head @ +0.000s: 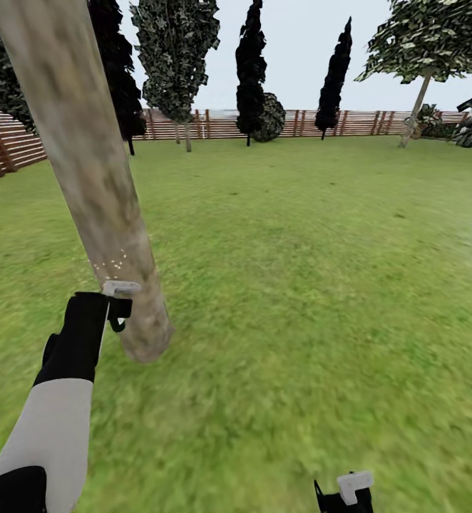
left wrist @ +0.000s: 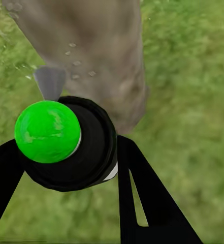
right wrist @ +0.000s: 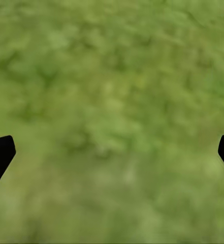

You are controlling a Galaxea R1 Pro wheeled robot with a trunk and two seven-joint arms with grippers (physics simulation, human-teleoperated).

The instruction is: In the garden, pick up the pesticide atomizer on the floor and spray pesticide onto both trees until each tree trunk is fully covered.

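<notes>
Left gripper (head: 116, 308) at pale grey-brown mottled tree trunk (head: 86, 164) base, jaws clamped on small dark pesticide atomizer (left wrist: 78, 150); top shows green (left wrist: 47, 131) in left wrist view, grey nozzle (left wrist: 50, 81) pointed at trunk (left wrist: 99, 56). Pale specks on bark just above gripper. Trunk leans across head view, rooted in green lawn (head: 300, 271). Brown slat fence (head: 214, 125) and dark narrow cypress trees (head: 250, 68) behind. Second light-green-crowned tree (head: 425, 43) far right by fence. Right gripper (right wrist: 112, 152) low over grass, jaws wide, holding nothing.
</notes>
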